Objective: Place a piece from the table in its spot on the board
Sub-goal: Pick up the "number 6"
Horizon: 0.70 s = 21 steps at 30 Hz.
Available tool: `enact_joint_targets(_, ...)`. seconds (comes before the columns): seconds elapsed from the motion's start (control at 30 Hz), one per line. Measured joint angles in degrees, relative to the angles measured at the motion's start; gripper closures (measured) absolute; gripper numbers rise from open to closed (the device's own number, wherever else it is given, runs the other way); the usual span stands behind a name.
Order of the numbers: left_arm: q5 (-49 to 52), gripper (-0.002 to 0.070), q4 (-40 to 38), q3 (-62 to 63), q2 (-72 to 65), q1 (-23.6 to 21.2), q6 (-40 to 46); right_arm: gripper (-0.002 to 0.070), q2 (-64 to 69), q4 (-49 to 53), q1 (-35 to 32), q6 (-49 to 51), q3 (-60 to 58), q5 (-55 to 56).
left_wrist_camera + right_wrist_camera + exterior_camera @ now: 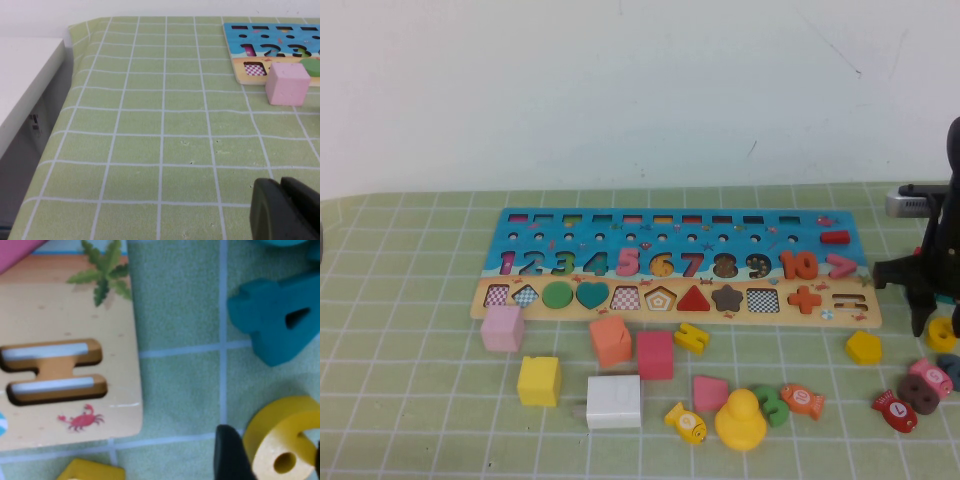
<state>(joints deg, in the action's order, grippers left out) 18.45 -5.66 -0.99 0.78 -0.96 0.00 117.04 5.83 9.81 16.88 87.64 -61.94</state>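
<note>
The yellow numeral 6 (pixel 280 445) sits tilted between the two dark fingers (pixel 227 455) of my right gripper (pixel 272 452), which is closing on it. In the high view that gripper (pixel 937 322) is at the far right, just off the board's right end, with the yellow piece (pixel 942 333) at its tip near the cloth. The long board (pixel 620 228) lies across the middle of the table, and its tan corner (pixel 65 305) shows in the right wrist view. My left gripper (pixel 285 210) is shut and empty over bare cloth, left of the board (pixel 240 75).
A teal 4 (pixel 280 320) and a yellow pentagon (pixel 863 347) lie close to the right gripper. Fish pieces (pixel 895 410), a yellow equals sign, a duck (pixel 740 420) and coloured cubes (pixel 614 402) lie in front of the board. A pink cube (pixel 287 84) touches the board's left end.
</note>
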Motion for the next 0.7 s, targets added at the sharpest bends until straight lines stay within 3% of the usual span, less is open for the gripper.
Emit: enact_joint_targets(0.7, 0.0, 0.0677, 0.0, 0.0, 0.0, 0.0, 0.0, 0.0339, 0.49, 1.38, 0.0, -0.4, 0.0, 0.12)
